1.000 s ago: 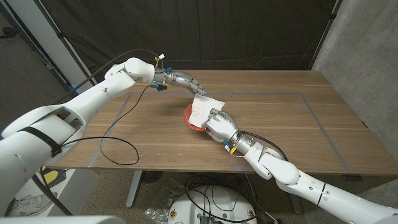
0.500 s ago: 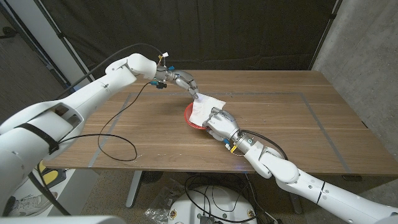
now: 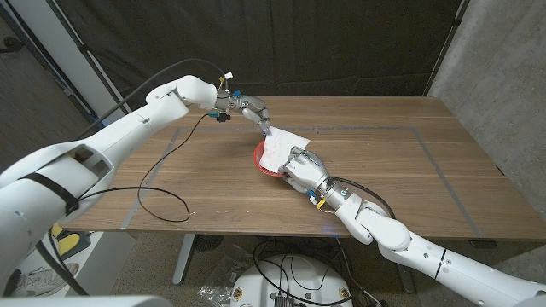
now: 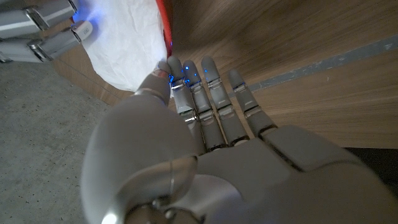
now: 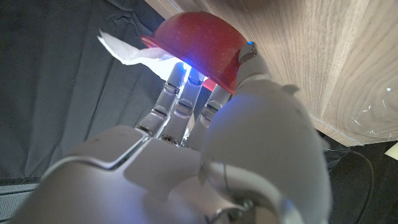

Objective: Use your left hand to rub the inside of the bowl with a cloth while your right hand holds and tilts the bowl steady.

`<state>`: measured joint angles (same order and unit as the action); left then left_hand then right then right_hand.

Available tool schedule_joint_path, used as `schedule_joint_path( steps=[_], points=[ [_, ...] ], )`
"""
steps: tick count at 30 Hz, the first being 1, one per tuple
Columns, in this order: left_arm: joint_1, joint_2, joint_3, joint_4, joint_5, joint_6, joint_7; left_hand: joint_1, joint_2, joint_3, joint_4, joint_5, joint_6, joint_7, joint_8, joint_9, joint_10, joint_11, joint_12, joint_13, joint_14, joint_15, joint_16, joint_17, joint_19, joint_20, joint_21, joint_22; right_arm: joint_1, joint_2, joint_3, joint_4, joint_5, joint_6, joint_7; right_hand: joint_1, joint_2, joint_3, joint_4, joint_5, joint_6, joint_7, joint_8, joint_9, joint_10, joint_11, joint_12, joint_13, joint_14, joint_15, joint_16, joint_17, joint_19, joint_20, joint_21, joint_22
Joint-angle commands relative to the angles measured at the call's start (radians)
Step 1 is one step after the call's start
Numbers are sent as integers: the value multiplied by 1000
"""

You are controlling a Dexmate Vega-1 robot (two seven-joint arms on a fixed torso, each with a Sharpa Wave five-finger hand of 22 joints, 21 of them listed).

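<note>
A red bowl [image 3: 261,161] sits near the middle of the table, mostly covered by a white cloth [image 3: 282,146] draped over it. My right hand [image 3: 303,169] grips the bowl's near side. In the right wrist view the bowl [image 5: 199,42] is held between thumb and fingers of that hand [image 5: 205,143], with the cloth [image 5: 127,51] sticking out beyond it. My left hand [image 3: 254,113] reaches in from the far left. Its fingertips meet the cloth's far edge. In the left wrist view this hand [image 4: 211,118] pinches the cloth [image 4: 124,43] edge between thumb and fingertip, beside the bowl rim [image 4: 166,22].
A black cable [image 3: 162,198] loops over the table's left part, running to my left wrist. Grey tape lines [image 3: 426,147] mark a rectangle on the wooden table [image 3: 401,170]. A dark curtain hangs behind the far edge.
My left hand's fingertips have drawn back slightly to the cloth's far edge and the left arm has come down a little. The right hand and bowl have barely moved.
</note>
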<state>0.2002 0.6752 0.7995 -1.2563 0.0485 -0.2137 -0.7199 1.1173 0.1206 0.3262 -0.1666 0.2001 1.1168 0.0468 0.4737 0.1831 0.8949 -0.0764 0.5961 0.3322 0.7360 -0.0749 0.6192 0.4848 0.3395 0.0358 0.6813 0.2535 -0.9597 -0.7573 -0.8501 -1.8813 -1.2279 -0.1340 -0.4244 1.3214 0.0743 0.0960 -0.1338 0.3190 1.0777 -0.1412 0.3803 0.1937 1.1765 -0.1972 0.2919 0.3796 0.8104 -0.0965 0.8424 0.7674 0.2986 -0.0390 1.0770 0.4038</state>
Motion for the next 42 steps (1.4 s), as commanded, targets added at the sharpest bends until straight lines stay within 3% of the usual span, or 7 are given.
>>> schedule_joint_path(
  steps=[1,18,25,31,38,40,42],
  points=[
    [80,24,-61,-65,6,11,159,20,21,11,7,-7,6,1,3,12,2,4,9,9,5,-78,9,9,6,-3,8,3,-3,4,1,5,15,2,3,8,14,-4,2,5,83,-66,-6,7,9,-3,-8,5,14,-137,-11,8,-11,-128,18,-8],
    [166,42,-129,-126,-10,14,326,45,69,-10,49,-15,-56,26,31,88,-87,-2,43,97,-53,-55,81,102,-58,0,59,36,1,4,5,7,33,4,3,6,12,-4,2,6,92,-66,-21,14,22,-4,-33,17,25,-138,-38,25,-30,-130,72,-53],
    [173,33,-139,-115,-31,19,342,48,81,-11,87,-5,-128,-1,72,159,-111,-7,80,168,-80,-58,112,134,-86,-5,105,61,11,9,3,21,42,14,-2,4,12,-5,3,6,94,-66,-27,15,27,-3,-42,24,30,-138,-50,31,-38,-133,93,-73],
    [133,16,-116,-56,-72,1,248,49,79,-7,103,-4,-144,-7,103,196,-129,-20,93,200,-100,-63,116,143,-102,-1,128,71,17,10,3,30,51,20,-3,3,11,-5,3,7,95,-66,-33,17,29,-4,-51,28,34,-138,-60,38,-43,-133,113,-95],
    [65,-12,-69,21,-92,-17,117,57,53,-4,99,-6,-107,14,154,229,-134,-6,97,204,-118,-45,100,128,-118,14,158,77,23,12,3,40,61,25,-11,3,11,-5,3,7,95,-66,-37,21,33,-5,-57,33,39,-138,-68,43,-52,-134,131,-113],
    [45,-15,-52,33,-76,-22,93,18,8,-23,110,-10,-152,16,122,201,-162,0,75,183,-127,-32,56,85,-144,22,164,73,25,12,4,43,63,25,-13,4,10,-6,2,7,98,-66,-39,20,35,-6,-59,36,40,-138,-72,46,-53,-134,140,-121],
    [31,-22,-43,55,-80,-36,64,-107,-79,-100,157,-1,-271,15,33,139,-201,5,43,147,-162,-25,7,42,-181,27,165,56,26,12,4,44,66,26,-14,2,10,-6,4,8,97,-66,-40,21,38,-5,-60,37,41,-138,-76,45,-55,-135,145,-128]
  ],
)
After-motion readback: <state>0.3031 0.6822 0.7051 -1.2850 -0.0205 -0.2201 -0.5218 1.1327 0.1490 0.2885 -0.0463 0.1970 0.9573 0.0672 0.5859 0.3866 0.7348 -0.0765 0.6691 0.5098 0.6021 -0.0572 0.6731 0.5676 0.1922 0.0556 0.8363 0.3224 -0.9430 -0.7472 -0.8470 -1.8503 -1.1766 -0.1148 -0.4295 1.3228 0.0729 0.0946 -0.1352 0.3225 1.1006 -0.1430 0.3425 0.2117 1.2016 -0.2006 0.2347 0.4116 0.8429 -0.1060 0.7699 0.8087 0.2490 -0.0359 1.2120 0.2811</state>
